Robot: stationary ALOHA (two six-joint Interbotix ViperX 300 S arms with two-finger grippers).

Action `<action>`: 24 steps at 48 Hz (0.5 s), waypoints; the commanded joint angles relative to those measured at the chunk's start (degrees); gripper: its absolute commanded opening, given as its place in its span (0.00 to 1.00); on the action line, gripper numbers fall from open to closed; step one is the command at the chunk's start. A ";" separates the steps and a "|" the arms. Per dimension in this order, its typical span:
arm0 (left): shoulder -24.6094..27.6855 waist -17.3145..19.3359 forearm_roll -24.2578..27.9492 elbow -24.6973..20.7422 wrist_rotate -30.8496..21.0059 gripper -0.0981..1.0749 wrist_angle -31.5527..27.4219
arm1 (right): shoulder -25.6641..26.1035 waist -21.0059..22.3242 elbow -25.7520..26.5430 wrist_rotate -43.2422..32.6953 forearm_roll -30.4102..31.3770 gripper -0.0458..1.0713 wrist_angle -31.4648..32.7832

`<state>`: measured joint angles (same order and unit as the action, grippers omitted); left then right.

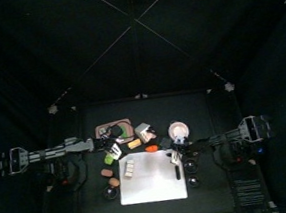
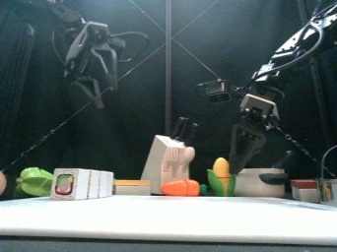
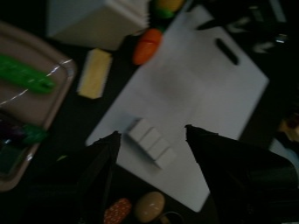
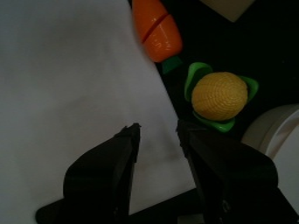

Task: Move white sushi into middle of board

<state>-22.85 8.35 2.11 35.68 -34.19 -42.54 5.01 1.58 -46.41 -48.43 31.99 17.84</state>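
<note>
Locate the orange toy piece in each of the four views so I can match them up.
Top view: orange toy piece, small, just beyond the far edge of the white board.
Front view: centre, behind the board.
Left wrist view: near the top, off the board's corner.
Right wrist view: top edge, beside the board.
Shared landmark: the white board.

There is one white board, one white segmented block on it, one knife block, and two black grippers.
</note>
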 commanded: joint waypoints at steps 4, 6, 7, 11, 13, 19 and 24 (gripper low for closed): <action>2.46 -7.03 14.77 0.97 -18.46 0.89 -2.11 | 0.79 -0.09 0.70 -0.09 -0.09 0.74 -0.18; 2.99 -8.88 17.23 1.32 -22.68 0.89 -2.11 | 0.70 -0.09 0.70 -0.09 -0.09 0.74 -0.18; 3.16 -9.84 18.37 1.58 -24.70 0.89 -2.11 | 0.79 0.00 0.70 -0.09 -0.09 0.74 -0.18; 4.57 -12.92 22.59 2.20 -32.87 0.90 -2.02 | 0.70 0.00 0.79 0.00 -0.09 0.74 -0.18; 5.54 -13.97 23.91 2.46 -36.04 0.90 -1.93 | 0.70 0.00 0.79 -0.09 -0.09 0.74 -0.18; 10.11 -16.26 25.58 2.55 -43.59 0.90 -2.02 | 0.53 -0.09 0.88 -0.09 -0.09 0.74 -0.18; 14.41 -16.96 25.49 1.49 -45.00 0.90 -1.85 | 0.35 0.00 0.97 -0.09 -0.09 0.74 -0.18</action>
<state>-11.16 -8.09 27.25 38.94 -78.57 -44.56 4.66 1.58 -46.41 -48.43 31.99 17.84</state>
